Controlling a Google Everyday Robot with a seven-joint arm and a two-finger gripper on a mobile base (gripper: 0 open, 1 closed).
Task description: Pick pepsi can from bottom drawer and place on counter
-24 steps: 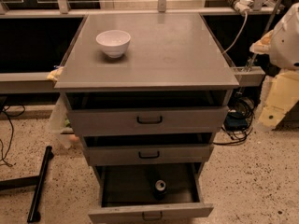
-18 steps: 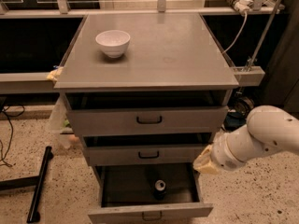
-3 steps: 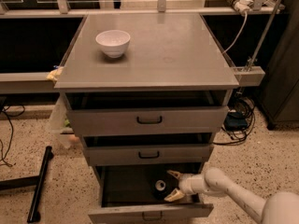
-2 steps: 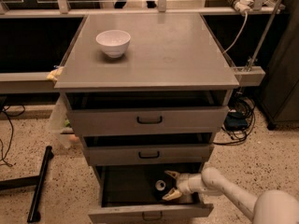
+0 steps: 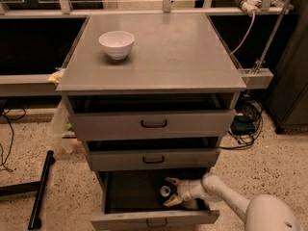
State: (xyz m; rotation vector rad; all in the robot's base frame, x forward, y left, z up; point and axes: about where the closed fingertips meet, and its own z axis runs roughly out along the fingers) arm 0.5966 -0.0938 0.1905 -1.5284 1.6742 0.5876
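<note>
The pepsi can [image 5: 165, 191] stands upright in the dark inside of the open bottom drawer [image 5: 154, 218], its silver top showing. My gripper [image 5: 169, 192] reaches into the drawer from the right on a white arm, its fingers [image 5: 172, 182] spread on either side of the can. I cannot tell whether they touch it. The counter [image 5: 159, 52] is the grey top of the cabinet, far above.
A white bowl [image 5: 116, 44] sits on the counter's back left. The two upper drawers [image 5: 153, 123] stand slightly open above the bottom one. Cables and a power brick [image 5: 243, 124] lie on the floor at right. A black bar [image 5: 41, 189] lies at left.
Over the frames my arm came down from the right and reached into the bottom drawer. In the last second the gripper edged left up to the can.
</note>
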